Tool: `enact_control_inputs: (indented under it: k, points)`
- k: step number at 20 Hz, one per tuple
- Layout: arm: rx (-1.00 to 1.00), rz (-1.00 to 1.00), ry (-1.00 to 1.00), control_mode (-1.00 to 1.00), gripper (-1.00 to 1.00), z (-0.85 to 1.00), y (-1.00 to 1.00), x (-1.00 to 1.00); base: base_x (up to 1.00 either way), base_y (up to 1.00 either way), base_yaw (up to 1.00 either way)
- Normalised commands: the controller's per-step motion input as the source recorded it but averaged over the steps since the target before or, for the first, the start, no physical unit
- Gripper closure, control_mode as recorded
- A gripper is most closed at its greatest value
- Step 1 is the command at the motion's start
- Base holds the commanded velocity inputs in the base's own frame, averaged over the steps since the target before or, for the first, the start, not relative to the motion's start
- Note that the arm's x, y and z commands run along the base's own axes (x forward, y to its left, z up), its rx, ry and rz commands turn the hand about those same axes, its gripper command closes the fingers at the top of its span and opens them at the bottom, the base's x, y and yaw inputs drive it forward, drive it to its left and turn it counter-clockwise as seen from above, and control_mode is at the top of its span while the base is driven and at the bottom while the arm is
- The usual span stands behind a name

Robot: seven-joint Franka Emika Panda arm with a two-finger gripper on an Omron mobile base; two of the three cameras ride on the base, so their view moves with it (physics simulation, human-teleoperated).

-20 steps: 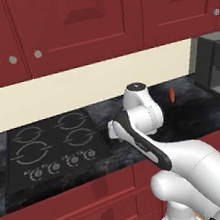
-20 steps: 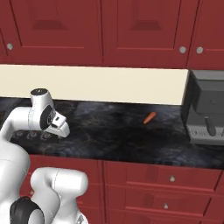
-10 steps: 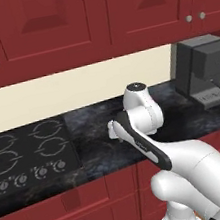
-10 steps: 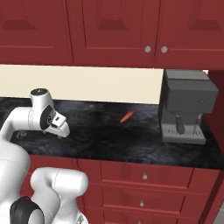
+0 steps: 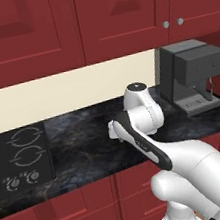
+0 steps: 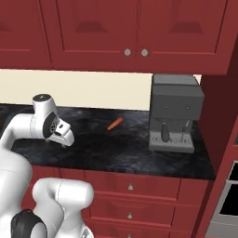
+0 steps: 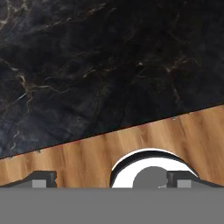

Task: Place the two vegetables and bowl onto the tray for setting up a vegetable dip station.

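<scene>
One of the vegetables, a small tapered orange-red carrot (image 6: 115, 123), lies on the black marble counter (image 6: 121, 148), left of the coffee machine. My gripper (image 6: 65, 142) hangs folded close to the arm, well to the carrot's left and nearer the counter's front edge, also seen in the left base view (image 5: 118, 137). In the hand view the gripper (image 7: 111, 179) is open with nothing between its fingertips (image 7: 40, 178), looking down past the counter's front edge onto wooden floor. The other vegetable, the bowl and the tray are out of view.
A dark grey coffee machine (image 6: 174, 114) (image 5: 190, 76) stands at the counter's right end beside a tall red side panel (image 6: 223, 107). A black cooktop (image 5: 13, 158) lies far left. Red wall cabinets (image 6: 130, 32) hang overhead and drawers (image 6: 135, 190) run below.
The whole picture has slid left as the base drove right: the cooktop has moved toward the left edge and the coffee machine has come in. The arm keeps its pose, with the gripper open as before.
</scene>
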Motion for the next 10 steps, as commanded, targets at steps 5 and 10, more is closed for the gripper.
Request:
enact_control_inputs:
  k: [5, 10]
  points:
    - [0.00, 0.00, 0.00, 1.00, -1.00, 0.00, 0.00, 0.00, 0.48, -0.33, 0.04]
    - [0.00, 0.00, 0.00, 1.00, -1.00, 0.00, 0.00, 0.00, 0.44, -0.29, 0.03]
